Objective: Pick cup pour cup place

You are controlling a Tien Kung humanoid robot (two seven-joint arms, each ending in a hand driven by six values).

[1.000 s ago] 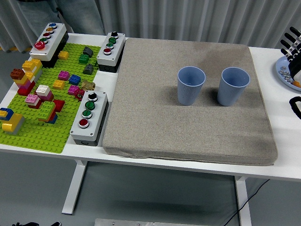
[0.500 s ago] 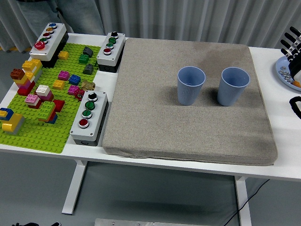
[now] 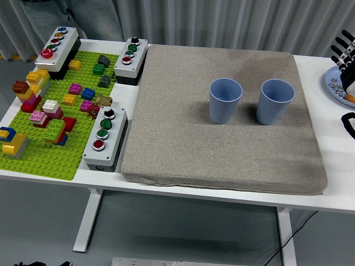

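Two light blue ribbed cups stand upright side by side on the grey fabric mat (image 3: 183, 138). The left cup (image 3: 225, 100) and the right cup (image 3: 274, 101) are a small gap apart. Only part of my right hand (image 3: 345, 52) shows at the far right edge, black fingers spread, holding nothing, well to the right of the right cup. My left hand is out of view.
A green brick baseplate (image 3: 44, 158) with several coloured bricks fills the left side. Three grey button boxes (image 3: 105, 138) (image 3: 131, 60) (image 3: 57, 49) stand around it. A blue plate (image 3: 334, 86) with small parts lies at the right edge. A person's legs (image 3: 94, 16) show at top left.
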